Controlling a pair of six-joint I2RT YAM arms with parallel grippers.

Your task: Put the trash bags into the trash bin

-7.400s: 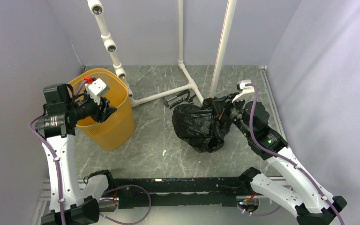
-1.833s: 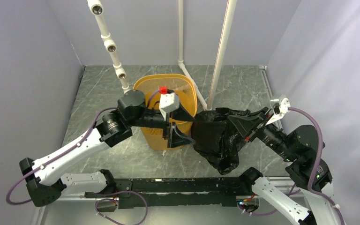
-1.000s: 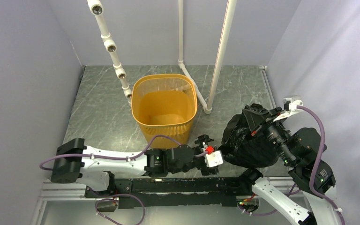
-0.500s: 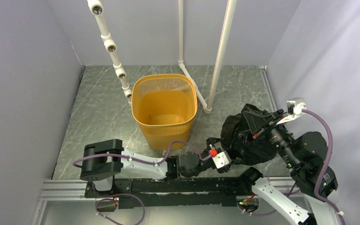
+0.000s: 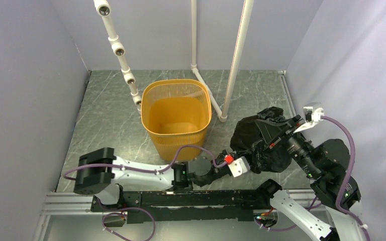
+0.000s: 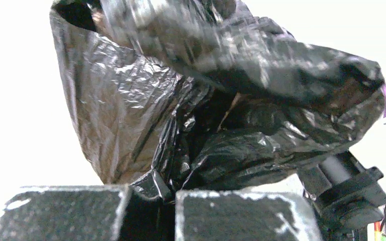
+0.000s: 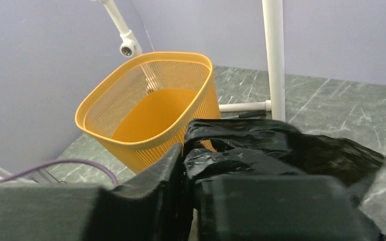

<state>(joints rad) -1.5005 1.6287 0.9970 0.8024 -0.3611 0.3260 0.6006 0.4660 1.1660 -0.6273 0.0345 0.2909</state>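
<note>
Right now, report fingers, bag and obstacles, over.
Left fingers shut on bag, right fingers starting to open on it. Bag right of bin, not in. White pole near the path.

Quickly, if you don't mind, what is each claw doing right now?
Left claw: closed on the black trash bag.
Right claw: starting to open on the same bag.

The trash bin (image 5: 176, 82) gapes open from above — white pipes (image 5: 235, 65) crowd its back-left and right corners, and the black trash bag (image 5: 251, 136) bulks at front-right.
</note>
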